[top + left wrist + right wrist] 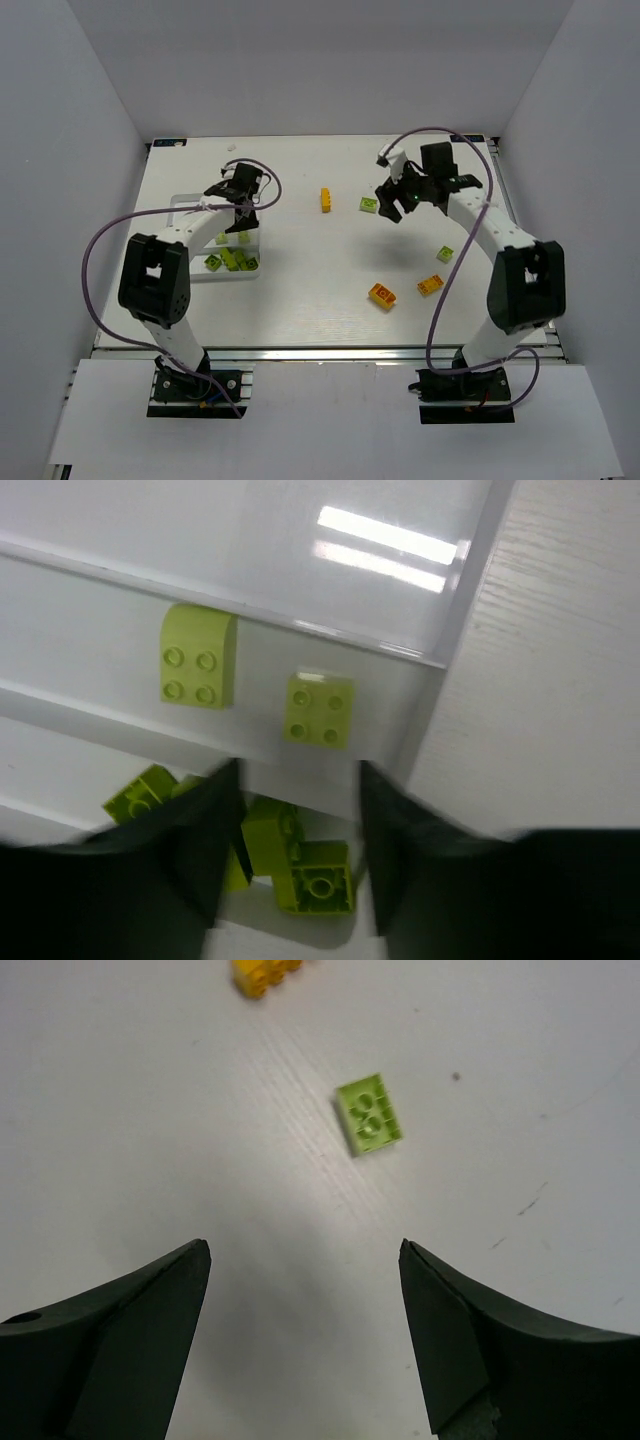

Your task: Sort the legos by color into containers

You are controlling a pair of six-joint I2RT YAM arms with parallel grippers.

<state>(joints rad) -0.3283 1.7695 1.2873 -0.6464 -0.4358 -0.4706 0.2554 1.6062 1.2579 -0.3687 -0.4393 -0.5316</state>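
A white, wood-grained table top [300, 320] carries a shallow white compartment tray [230, 276], set directly beneath the left gripper [244, 212]. Just ahead of the right gripper [390, 206] lies a lime green studded brick [369, 1115], with an orange-yellow studded brick [326, 200] a little beyond it. Behind that gripper, back toward its arm's base, lie a second lime green brick [445, 254] and two more orange-yellow bricks [431, 284], near each other but not touching.
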